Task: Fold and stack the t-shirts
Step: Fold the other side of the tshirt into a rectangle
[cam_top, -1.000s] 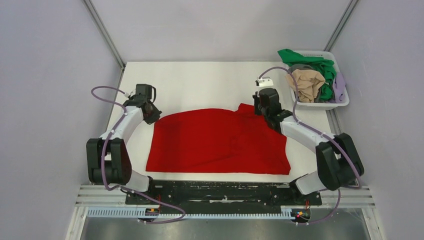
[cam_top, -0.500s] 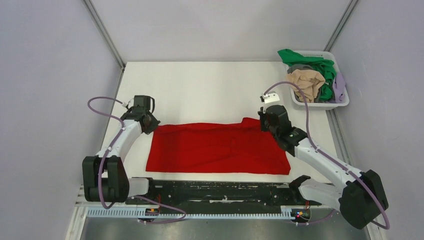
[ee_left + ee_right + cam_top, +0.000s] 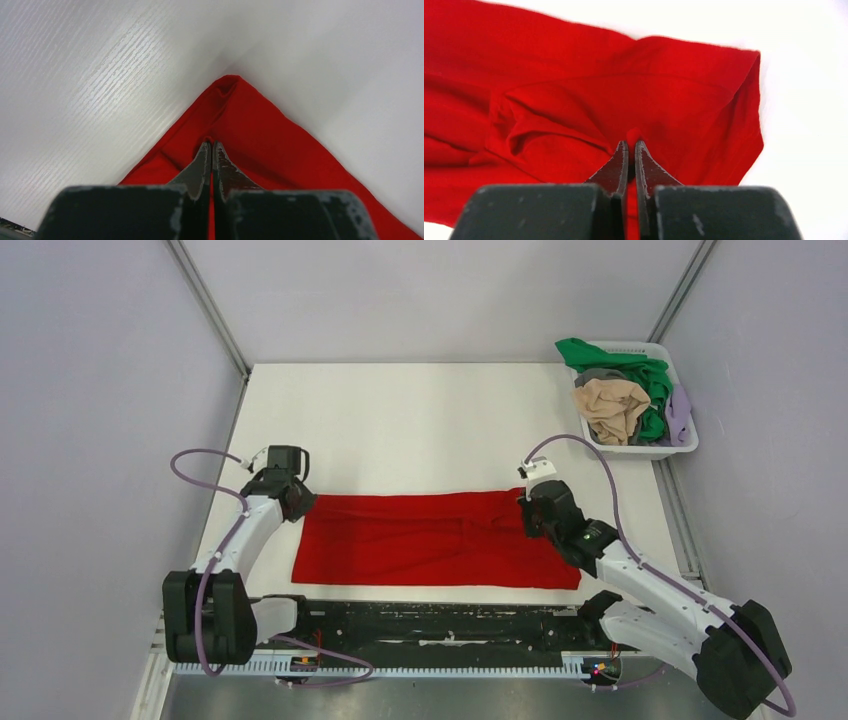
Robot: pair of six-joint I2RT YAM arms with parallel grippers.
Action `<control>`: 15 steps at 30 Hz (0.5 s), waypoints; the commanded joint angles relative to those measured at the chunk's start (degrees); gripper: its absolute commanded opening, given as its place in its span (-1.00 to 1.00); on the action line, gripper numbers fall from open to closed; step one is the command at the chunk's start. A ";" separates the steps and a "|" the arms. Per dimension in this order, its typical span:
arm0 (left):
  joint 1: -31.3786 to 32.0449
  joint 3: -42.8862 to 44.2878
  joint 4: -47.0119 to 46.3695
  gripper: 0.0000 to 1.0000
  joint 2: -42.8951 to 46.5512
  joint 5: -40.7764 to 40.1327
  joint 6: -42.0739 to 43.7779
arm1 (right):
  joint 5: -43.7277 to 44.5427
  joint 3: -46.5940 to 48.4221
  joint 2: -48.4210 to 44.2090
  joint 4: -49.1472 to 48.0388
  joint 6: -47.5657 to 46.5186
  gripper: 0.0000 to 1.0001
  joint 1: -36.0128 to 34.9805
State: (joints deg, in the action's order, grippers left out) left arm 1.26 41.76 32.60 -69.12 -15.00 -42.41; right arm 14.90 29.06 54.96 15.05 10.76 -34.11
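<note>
**Item:** large bright red cloth t-shirt, lying as a wide band along the bench's near edge.
**Left gripper**: closed, pinching the band's far-left corner.
**Right gripper**: closed, pinching cloth at the far-right corner.
**Step, judged:** first fold, far edge to near edge.
**Next move calls for:** both corners released where they are.
**Other shirts:** in the white slatted plastic basket, far-right corner.

White bench, matte; faint ribbed texture shows in the left wrist view. White slatted plastic basket at the far right corner. Black plate along the near edge. Pale grey walls on three sides.
</note>
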 commanded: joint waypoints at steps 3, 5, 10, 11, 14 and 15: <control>0.01 -2.06 -2.28 -0.95 2.45 -2.29 -1.97 | -3.72 -1.91 -2.40 1.81 1.63 -0.90 -0.71; 0.06 -3.06 -2.28 -0.66 2.71 -2.55 -2.06 | -6.63 -2.18 -2.28 3.35 1.71 -0.73 -0.82; 0.06 -3.04 1.98 0.45 5.01 -7.66 -2.63 | -19.01 -0.70 -3.63 15.43 2.18 -0.10 -1.08; 0.04 -2.45 3.68 0.85 5.97 -9.22 -3.38 | -22.05 0.10 -4.20 18.72 1.15 0.09 -1.08; 0.06 -0.88 4.97 0.99 9.17 -9.54 -5.66 | -26.03 3.12 -5.92 27.01 -4.34 0.80 -1.05; 0.06 -0.39 4.71 0.99 10.20 -8.50 -6.12 | -25.46 4.50 -6.28 28.73 -5.35 0.95 -1.05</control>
State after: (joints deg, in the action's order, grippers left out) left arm 1.26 38.33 35.59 -63.55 -20.40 -44.66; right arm -3.27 27.75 51.05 31.66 10.90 -34.79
